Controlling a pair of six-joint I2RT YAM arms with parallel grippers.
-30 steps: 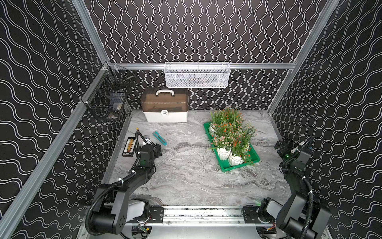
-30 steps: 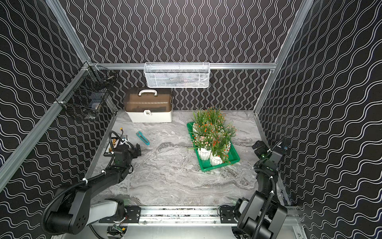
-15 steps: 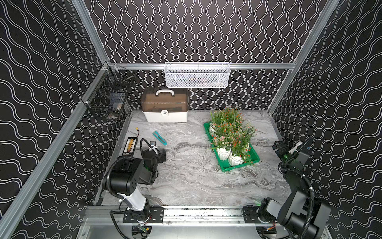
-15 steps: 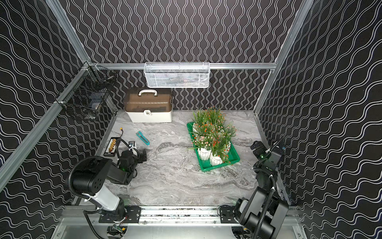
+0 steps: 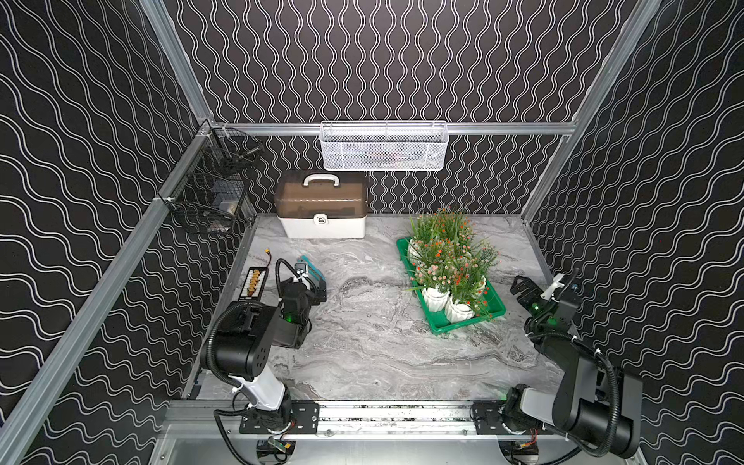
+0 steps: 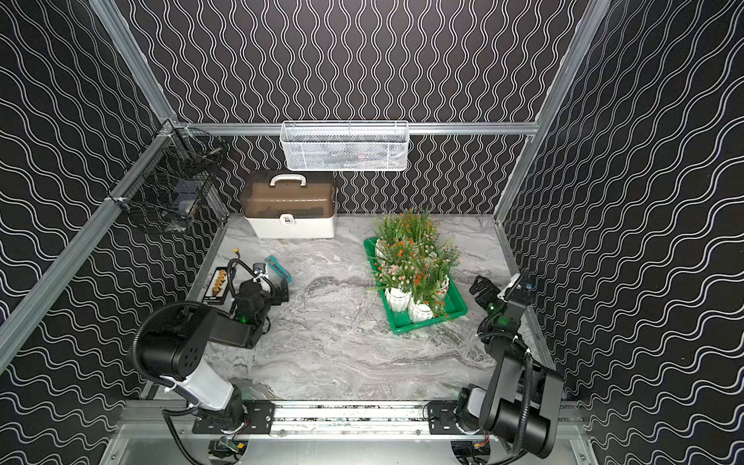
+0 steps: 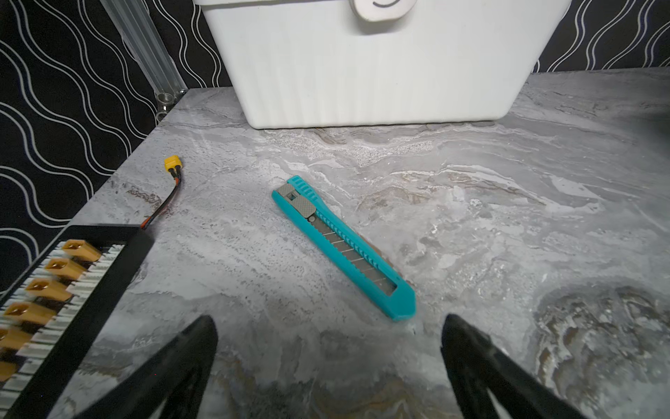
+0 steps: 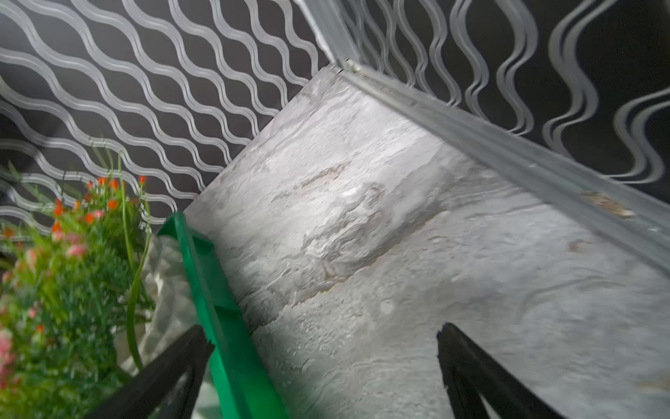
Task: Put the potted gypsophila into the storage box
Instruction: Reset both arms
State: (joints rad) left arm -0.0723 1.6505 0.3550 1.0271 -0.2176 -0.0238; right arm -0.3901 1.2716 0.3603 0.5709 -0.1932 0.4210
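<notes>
Left arm (image 5: 241, 346) folded low, jaws wide, empty; right arm (image 5: 579, 374) near storage box (image 5: 469, 323), jaws wide, empty.

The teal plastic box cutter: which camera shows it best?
The left wrist view: the teal plastic box cutter lies whole and sharp there. In both top views it is small and partly behind the left arm; the right wrist view misses it.

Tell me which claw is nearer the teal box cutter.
Left. The left claw is open just short of the box cutter; the right claw is far off, beside the storage box.
</notes>
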